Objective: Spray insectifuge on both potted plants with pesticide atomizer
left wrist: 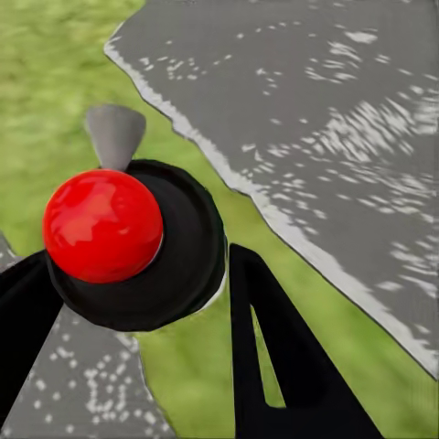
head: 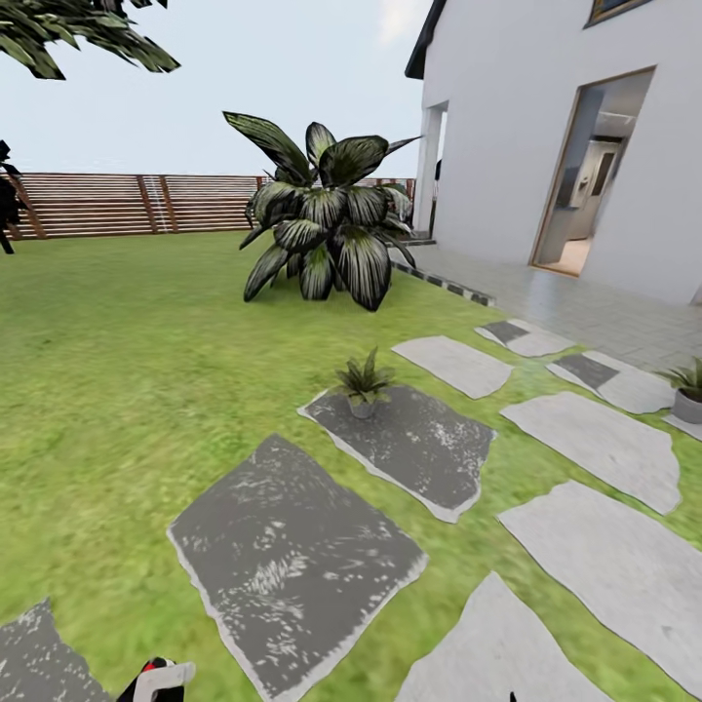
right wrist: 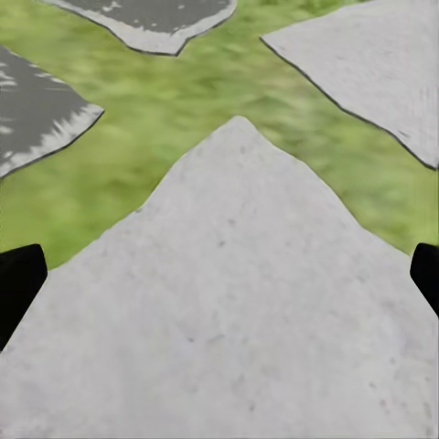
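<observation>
**Hovering over the stepping stones, two potted plants in sight**

Hanging low over the lawn, the left gripper (left wrist: 137,302) shows black fingers (left wrist: 283,366) either side of a round black part with a glossy red ball on it and a small grey cone beside it; whether its jaws are apart or closed cannot be told, nor what, if anything, they grip. In the head view a white-and-black piece of the left gripper (head: 161,680) pokes in at the bottom edge. The right gripper (right wrist: 219,274) is spread wide, its two black fingertips (right wrist: 18,283) at opposite edges with nothing between them, above a pale grey stepping stone (right wrist: 238,311).

Two small potted plants stand in the garden: one rosette of pointed green leaves in a tiny grey pot (head: 363,388) on the corner of a dark grey stone (head: 419,444), another (head: 687,390) at the right edge, well apart. One huge dark plant with white-striped leaves (head: 327,219) rises behind, before a brown slatted wooden fence (head: 127,203) and a white house (head: 546,127).
</observation>
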